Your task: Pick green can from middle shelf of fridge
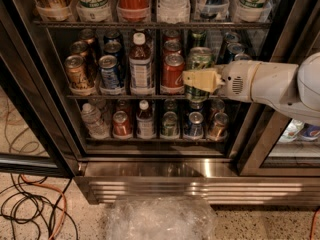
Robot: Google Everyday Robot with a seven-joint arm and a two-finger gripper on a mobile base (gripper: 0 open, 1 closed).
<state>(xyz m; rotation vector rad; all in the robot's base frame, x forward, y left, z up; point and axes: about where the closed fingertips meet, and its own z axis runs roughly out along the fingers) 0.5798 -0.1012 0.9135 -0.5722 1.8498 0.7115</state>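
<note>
Middle shelf (pixel 145 97): level arm (pixel 270 84), hand (pixel 194 79) tight on green can (pixel 200 59)

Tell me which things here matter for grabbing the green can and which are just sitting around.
Job: green can, held just in front of the middle shelf of the fridge; gripper, right at that can.
Sitting around: red can, blue can, bottle between them; cables and crumpled plastic on the floor.
</note>
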